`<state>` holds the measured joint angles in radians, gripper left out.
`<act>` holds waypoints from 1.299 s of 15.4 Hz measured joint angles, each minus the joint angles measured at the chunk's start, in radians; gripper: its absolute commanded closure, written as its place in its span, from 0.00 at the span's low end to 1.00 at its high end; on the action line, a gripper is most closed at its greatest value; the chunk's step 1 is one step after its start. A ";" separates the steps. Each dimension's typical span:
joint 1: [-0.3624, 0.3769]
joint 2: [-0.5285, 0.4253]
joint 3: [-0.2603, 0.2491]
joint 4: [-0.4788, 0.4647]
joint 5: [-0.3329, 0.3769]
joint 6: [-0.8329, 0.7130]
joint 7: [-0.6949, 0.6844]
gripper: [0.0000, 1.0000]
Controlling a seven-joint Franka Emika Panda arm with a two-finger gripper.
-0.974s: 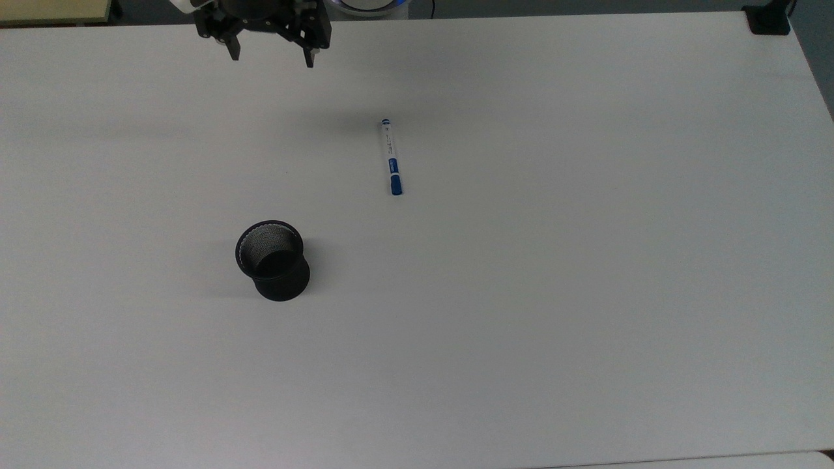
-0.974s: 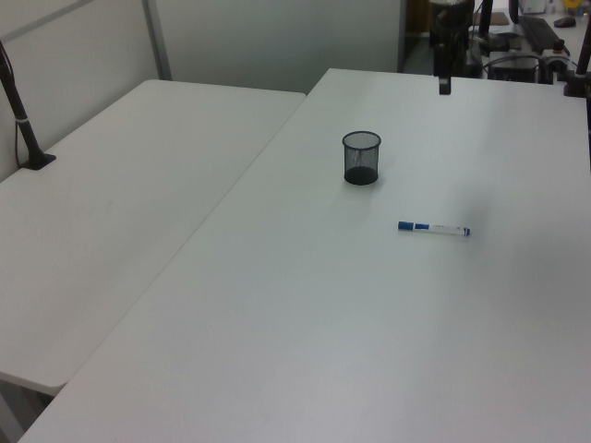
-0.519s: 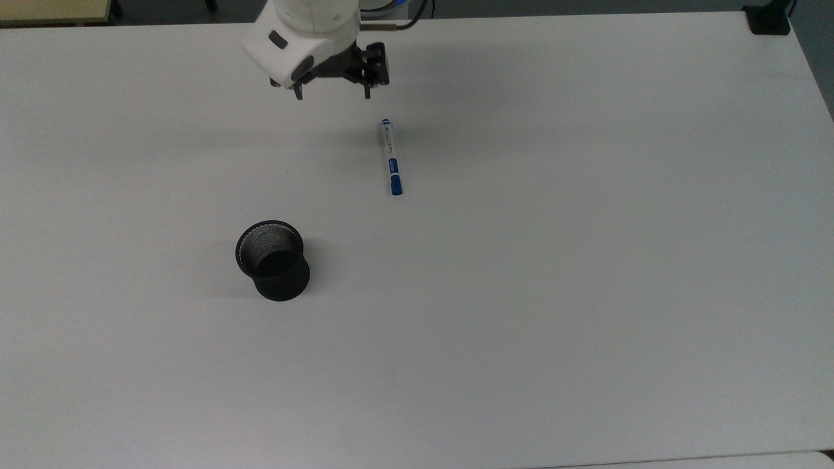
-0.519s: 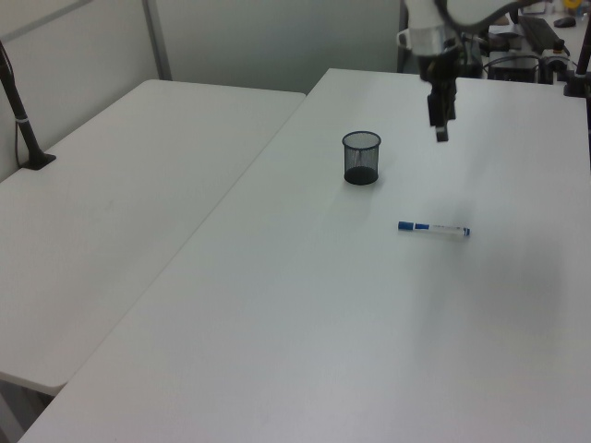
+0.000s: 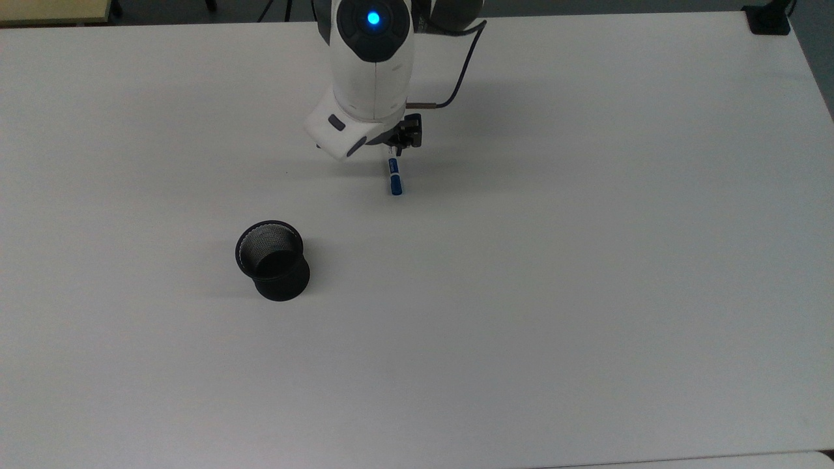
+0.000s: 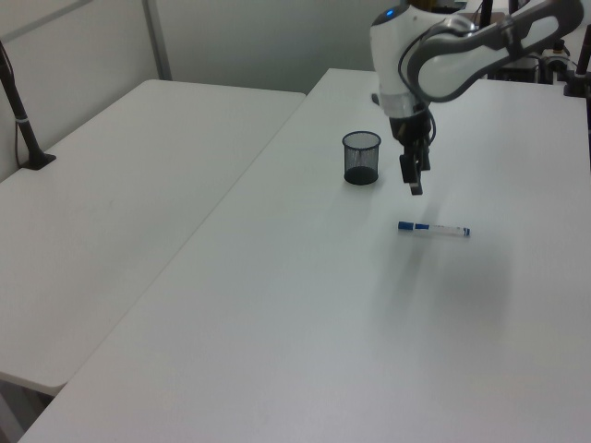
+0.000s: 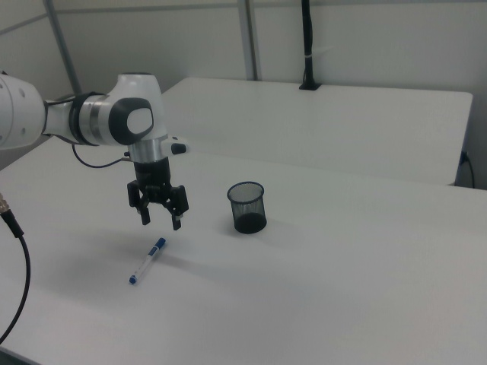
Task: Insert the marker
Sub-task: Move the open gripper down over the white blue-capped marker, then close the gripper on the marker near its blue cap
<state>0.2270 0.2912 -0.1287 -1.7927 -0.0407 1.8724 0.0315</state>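
In the right view, the hand [image 7: 160,217] is seen at centre left of the frame, its two fingers spread apart and grasping nothing, held above the desk [image 7: 365,289]. The marker [image 7: 148,260] is found just below it in the frame, lying flat on the desk, blue cap towards the hand. The black mesh cup [image 7: 247,207] stands upright to the right, well apart from the marker. In the top view the cup [image 5: 272,259] sits at lower left of centre and the marker [image 5: 393,176] at upper centre, its upper half hidden under the arm. In the left view the hand [image 6: 413,173] hangs between the cup [image 6: 361,158] and the marker [image 6: 434,229].

The step in hand is judged to be the approach for the grasp. It is best done if the fingers are brought down astride the barrel, across its length and near its middle, so that the marker is not rolled or pushed aside; closing should be left until both fingers are low beside the barrel.

Compared with half a second ago, the hand has been carried from the upper part of the top view down over the marker, while marker and cup are unchanged in place
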 measured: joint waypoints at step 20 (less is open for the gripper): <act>0.063 0.132 0.025 0.004 -0.005 0.050 0.157 0.63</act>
<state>0.2902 0.4232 -0.1042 -1.7891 -0.0458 1.9222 0.1881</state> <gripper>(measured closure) 0.427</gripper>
